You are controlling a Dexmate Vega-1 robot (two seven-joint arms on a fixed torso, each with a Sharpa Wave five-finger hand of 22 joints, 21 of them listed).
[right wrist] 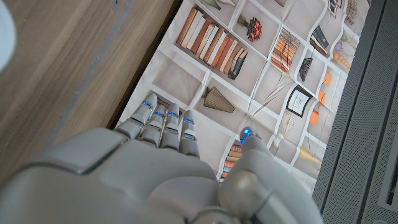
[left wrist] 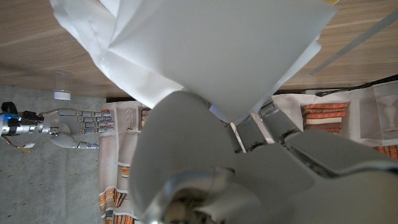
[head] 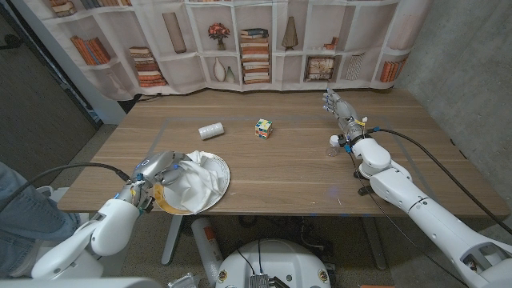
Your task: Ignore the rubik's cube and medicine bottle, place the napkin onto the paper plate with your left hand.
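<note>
The white napkin (head: 200, 178) lies crumpled over the paper plate (head: 166, 202) at the table's near left edge and covers most of it. My left hand (head: 158, 170) is at the napkin's left side and grips a fold of it. In the left wrist view the napkin (left wrist: 217, 50) spreads out from between the fingers of that hand (left wrist: 236, 168). My right hand (head: 340, 108) is at the far right of the table, fingers straight and apart, holding nothing. It also shows in the right wrist view (right wrist: 155, 174) and, small, in the left wrist view (left wrist: 74, 124).
A Rubik's cube (head: 263, 127) stands at the table's middle back. A white bottle (head: 211, 130) lies on its side to the left of it. A small clear vial (head: 334, 144) stands beside my right wrist. A curtain printed with bookshelves (head: 256, 48) hangs behind the table.
</note>
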